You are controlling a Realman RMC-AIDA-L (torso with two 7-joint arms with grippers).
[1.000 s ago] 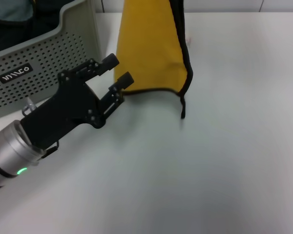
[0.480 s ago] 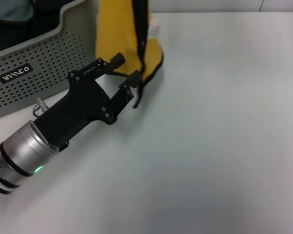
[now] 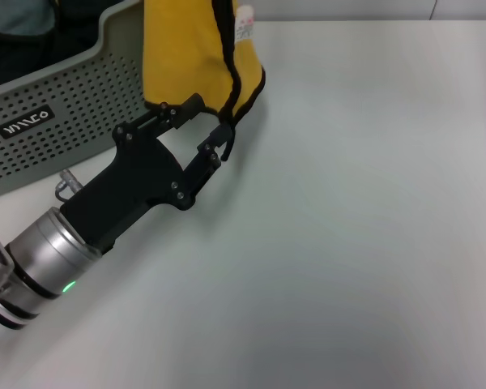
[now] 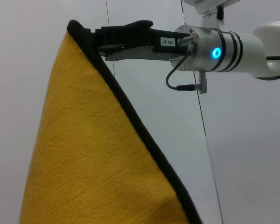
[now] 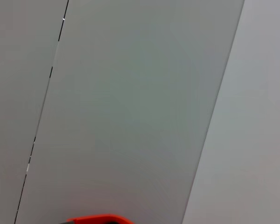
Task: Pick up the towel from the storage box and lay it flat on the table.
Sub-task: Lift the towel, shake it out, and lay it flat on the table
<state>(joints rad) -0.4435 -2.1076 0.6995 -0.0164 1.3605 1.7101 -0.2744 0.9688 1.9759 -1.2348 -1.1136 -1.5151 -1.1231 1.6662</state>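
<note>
Over the smooth white counter point(image 3: 364, 211), the head view shows the yellow cloth towel with black trimmed edge point(image 3: 185, 57) hanging from above, its lower hem level with the near corner of the light grey perforated plastic storage box point(image 3: 73, 105) and just beside it. A small white tag point(image 3: 245, 24) shows on the towel's right fold, and a black edge strip trails down toward the counter. The black left tool point(image 3: 199, 123) reaches up from the lower left with its fingers spread apart, one finger tip at the towel's lower hem and the other at the trailing black edge; the upper finger partly hides the towel's hem. Inside the box a dark mass and a bit of teal-grey cloth point(image 3: 20, 18) are visible. From the left wrist view, the black right tool point(image 4: 86, 38) is clamped on the towel's top corner, with the yellow face draping down below it. The right wrist view shows pale wall panels and an orange-red object at the bottom edge.
</note>
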